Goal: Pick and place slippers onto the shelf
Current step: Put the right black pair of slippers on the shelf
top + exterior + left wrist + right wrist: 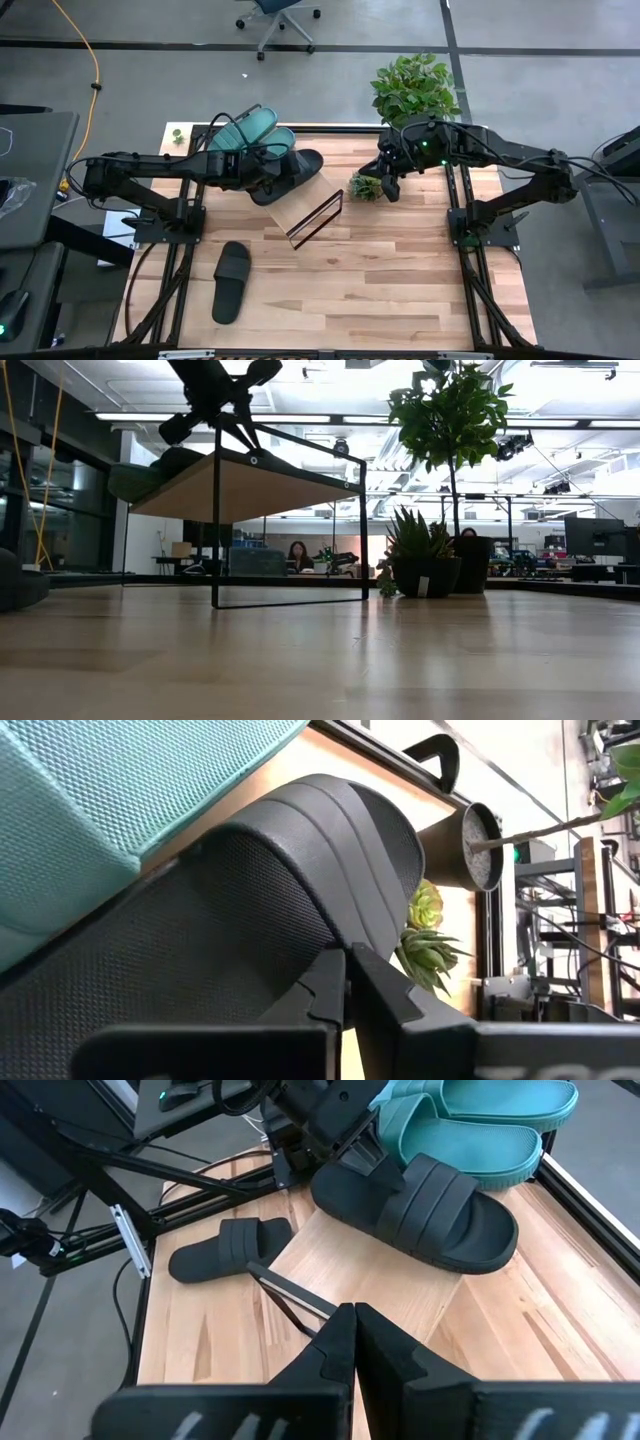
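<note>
The shelf (310, 212) stands slanted on the table's far left part, a light-wood board in a black wire frame (285, 1295). Two teal slippers (250, 128) (480, 1120) lie side by side at its far end. A black slipper (300, 168) (430, 1205) lies sole down on the board beside them. My left gripper (345, 982) (365, 1148) is shut at that slipper's strap. The second black slipper (232, 280) (225, 1248) lies flat on the table near the left edge. My right gripper (352, 1330) (388, 188) is shut, hovering right of the shelf and touching nothing. My left gripper comes from the table's left with its shut fingers (385, 995) pointing at the strap of the black slipper on the shelf. I cannot tell whether the tips touch it. The slipper rests on the board (370, 1280).
A small succulent (363, 185) (415, 550) sits just under my right gripper. A tall potted plant (415, 88) stands at the far edge. Bare tabletop (400, 280) stretches across the near and right parts. People sit in the room beyond.
</note>
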### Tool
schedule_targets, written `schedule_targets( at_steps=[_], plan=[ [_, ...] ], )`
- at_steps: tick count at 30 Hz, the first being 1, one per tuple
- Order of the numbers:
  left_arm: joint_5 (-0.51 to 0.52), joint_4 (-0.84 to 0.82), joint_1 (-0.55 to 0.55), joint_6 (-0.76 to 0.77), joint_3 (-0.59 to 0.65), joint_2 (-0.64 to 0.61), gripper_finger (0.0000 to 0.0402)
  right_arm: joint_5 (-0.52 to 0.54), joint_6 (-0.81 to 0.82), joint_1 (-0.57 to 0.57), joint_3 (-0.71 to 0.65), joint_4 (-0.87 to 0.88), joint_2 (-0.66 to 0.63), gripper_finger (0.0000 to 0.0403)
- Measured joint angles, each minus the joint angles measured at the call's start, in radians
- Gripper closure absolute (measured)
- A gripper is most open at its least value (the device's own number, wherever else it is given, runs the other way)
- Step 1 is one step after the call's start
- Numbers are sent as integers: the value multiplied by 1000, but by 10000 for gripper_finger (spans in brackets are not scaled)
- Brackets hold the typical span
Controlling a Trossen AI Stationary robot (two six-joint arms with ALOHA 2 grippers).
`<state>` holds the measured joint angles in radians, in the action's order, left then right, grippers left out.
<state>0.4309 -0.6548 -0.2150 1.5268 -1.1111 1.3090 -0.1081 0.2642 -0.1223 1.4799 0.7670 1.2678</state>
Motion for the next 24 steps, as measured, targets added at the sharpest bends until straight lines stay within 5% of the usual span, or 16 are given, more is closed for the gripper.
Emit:
schedule_targets(
  at_steps=[24],
  plan=[
    [39,-56,0,-4,-4,-16,372,26,0,0,0,0,0,402]
  ],
)
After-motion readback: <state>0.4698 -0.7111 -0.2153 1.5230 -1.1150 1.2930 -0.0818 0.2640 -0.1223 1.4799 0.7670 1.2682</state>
